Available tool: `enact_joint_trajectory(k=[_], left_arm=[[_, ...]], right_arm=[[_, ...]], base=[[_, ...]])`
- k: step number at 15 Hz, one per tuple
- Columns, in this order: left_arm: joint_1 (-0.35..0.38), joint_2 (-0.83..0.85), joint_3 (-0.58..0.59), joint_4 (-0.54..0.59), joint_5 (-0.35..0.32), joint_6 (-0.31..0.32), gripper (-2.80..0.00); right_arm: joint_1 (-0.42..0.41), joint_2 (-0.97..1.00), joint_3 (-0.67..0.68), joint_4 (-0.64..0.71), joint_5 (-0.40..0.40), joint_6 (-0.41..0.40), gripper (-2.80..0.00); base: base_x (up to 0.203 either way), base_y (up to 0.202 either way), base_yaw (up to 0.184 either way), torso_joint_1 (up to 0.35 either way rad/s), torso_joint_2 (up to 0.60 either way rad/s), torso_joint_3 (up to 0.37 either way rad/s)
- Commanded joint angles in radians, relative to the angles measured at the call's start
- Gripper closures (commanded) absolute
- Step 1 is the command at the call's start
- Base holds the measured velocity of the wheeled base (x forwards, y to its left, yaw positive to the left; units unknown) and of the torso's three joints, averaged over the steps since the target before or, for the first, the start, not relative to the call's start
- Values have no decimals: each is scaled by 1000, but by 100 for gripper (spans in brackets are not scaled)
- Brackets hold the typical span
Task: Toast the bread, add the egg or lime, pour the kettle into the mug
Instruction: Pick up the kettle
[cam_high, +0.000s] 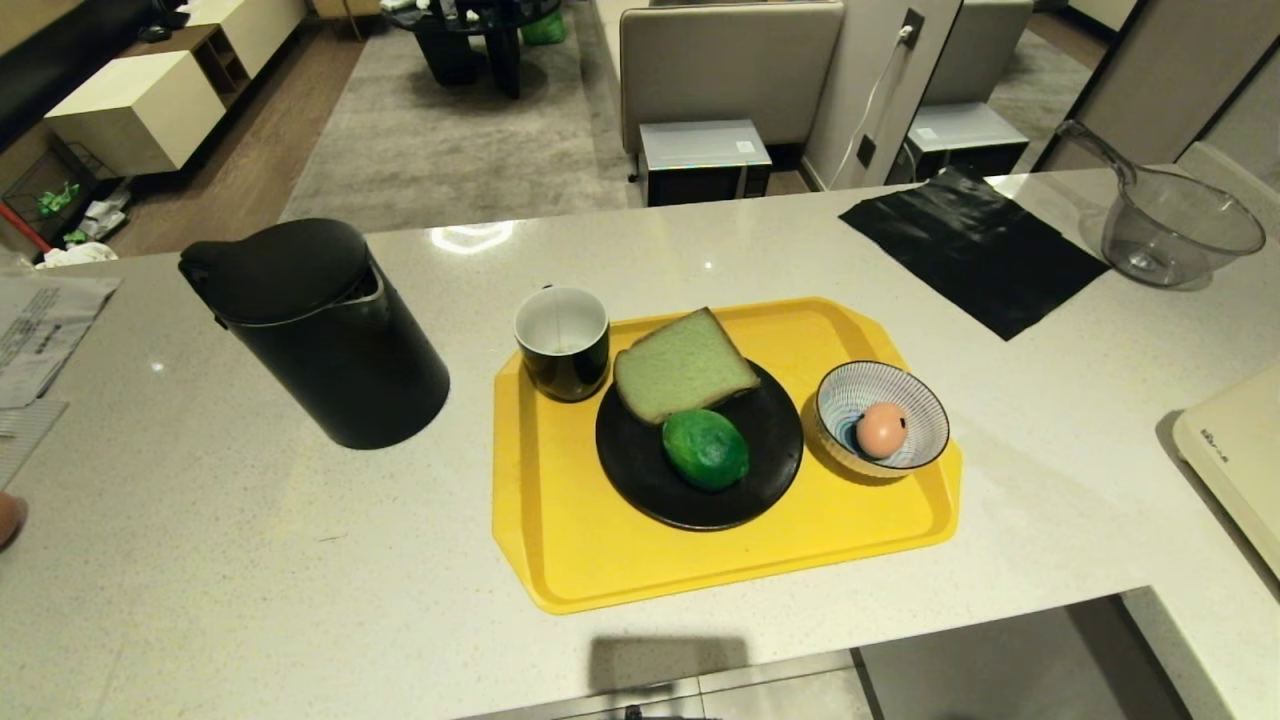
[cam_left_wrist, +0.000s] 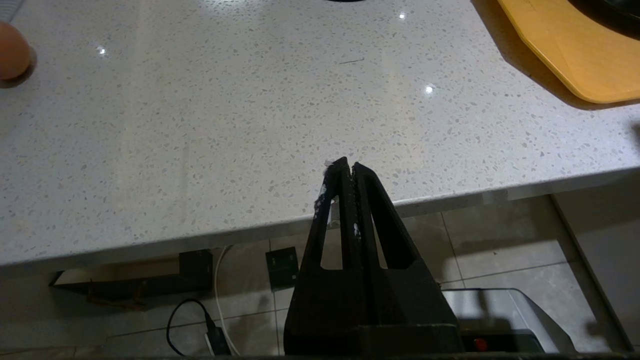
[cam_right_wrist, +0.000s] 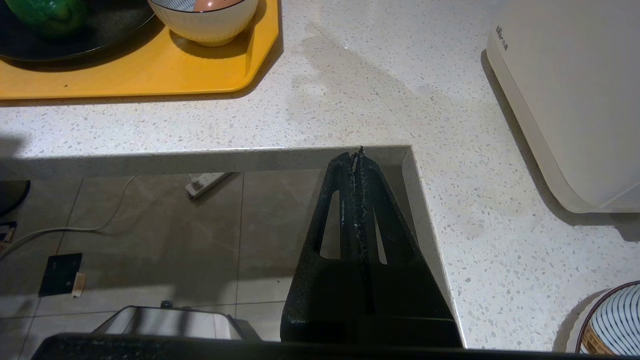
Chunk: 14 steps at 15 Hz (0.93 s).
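Yellow plastic fills the middle of your head view: the tray (cam_high: 570, 560) lies on the speckled pale counter (cam_high: 250, 560), its long axis running from 9 to 3 o'clock. On it, the black plate (cam_high: 640, 470) carries the bread (cam_high: 682, 366) at its 12 o'clock edge, lying flat, with its rounded top toward about 11 o'clock and one corner past the rim. The lime (cam_high: 705, 449) sits on the plate just at 6 o'clock of the bread, touching it or nearly so, its slightly longer axis running from 10 to 4 o'clock. The mug (cam_high: 562, 342) stands upright on the tray at 10 o'clock of the plate, white inside showing; you cannot see its handle. At 3 o'clock of the plate, the striped bowl (cam_high: 882, 418) holds an egg (cam_high: 880, 429).

Off the tray, at 9 o'clock, the kettle (cam_high: 320, 335) stands upright on the counter with its lid down, well apart from the mug.

Neither arm shows in your head view. The left gripper (cam_left_wrist: 348, 167) hangs at the counter's near edge, jaws pressed together on nothing. The right gripper (cam_right_wrist: 357, 154) hangs at the counter's inner corner, jaws likewise together and empty, with a cream appliance (cam_right_wrist: 575, 100) beyond it.
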Motion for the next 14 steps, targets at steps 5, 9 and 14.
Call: enact_joint_trajectory(k=[5,9,14], left_arm=[[0,-1,0,0,0,0,0],[0,-1,0,0,0,0,0],[0,-1,0,0,0,0,0]], right_arm=[[0,3,28,1,0,2,0],[0,2,28,1,0,2,0],[0,2,28,1,0,2,0]], base=[[0,0,0,0,0,0],[0,0,0,0,0,0],[0,0,0,0,0,0]])
